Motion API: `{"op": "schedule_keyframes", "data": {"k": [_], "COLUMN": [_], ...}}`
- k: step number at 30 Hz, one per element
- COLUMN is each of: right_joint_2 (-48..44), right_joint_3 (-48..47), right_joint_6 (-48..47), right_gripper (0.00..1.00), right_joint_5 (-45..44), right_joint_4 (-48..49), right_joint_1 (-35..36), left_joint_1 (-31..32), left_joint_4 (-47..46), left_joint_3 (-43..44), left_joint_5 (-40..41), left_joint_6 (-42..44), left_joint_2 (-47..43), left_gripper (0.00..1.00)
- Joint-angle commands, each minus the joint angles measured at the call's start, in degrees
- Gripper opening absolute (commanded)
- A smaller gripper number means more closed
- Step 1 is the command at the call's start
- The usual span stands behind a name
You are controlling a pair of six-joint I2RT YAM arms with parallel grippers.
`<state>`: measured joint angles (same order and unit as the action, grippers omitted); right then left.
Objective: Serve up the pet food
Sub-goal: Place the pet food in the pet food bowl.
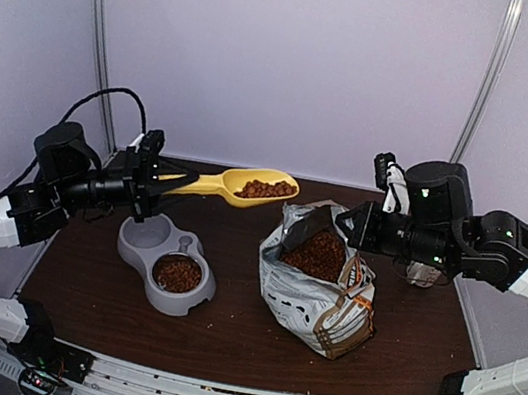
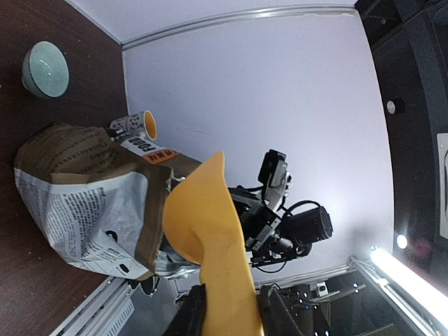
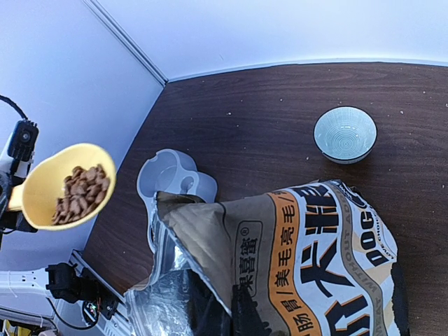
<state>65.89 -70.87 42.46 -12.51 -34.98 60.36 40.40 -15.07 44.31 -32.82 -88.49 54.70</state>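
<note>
Left gripper (image 1: pixel 157 179) grasping yellow scoop (image 1: pixel 207 185) by handle, holding pet food (image 1: pixel 265 189) level at upper centre. Right gripper (image 1: pixel 349 224) clenching bag (image 1: pixel 314 292) rim. Best approach: keeping scoop level, tipping slowly over grey feeder (image 1: pixel 141 238), lower left.

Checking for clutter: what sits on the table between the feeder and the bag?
Nothing. In the top view, the table between the feeder and the bag is bare dark wood.

Dark brown desk (image 1: pixel 220 337). Grey double feeder (image 1: pixel 143 236) left; printed bag (image 1: pixel 316 313) right, apart. Pale green bowl (image 3: pixel 344 134) beyond bag. Cup (image 2: pixel 140 124) behind bag, possibly tipped.
</note>
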Motion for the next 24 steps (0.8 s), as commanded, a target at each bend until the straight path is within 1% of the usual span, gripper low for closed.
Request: {"op": "schedule_keyframes", "data": {"k": [1, 5, 12, 24], "right_joint_2": [-1.3, -1.1, -0.8, -0.8], "right_joint_3": [-0.6, -0.6, -0.6, -0.5], "right_joint_6": [0.2, 0.2, 0.0, 0.0], "right_gripper": [0.00, 0.00, 0.00, 0.00], "right_joint_5": [-2.1, -2.0, -1.5, -1.4], "right_joint_4": [-2.2, -2.1, -1.8, -1.8], "right_joint_1": [-0.5, -0.6, -0.9, -1.1], "left_joint_1": [-5.2, -10.1, -20.6, -36.8], "left_joint_4": [-1.8, -0.2, 1.9, 3.8], "left_joint_3": [-3.8, -7.9, -15.5, -23.1], "left_joint_5": [-1.0, -2.4, -6.5, -15.7], "left_joint_6": [0.2, 0.3, 0.6, 3.7], "left_joint_2": [-4.0, -8.0, -13.6, -18.1], "left_gripper": [0.00, 0.00, 0.00, 0.00]}}
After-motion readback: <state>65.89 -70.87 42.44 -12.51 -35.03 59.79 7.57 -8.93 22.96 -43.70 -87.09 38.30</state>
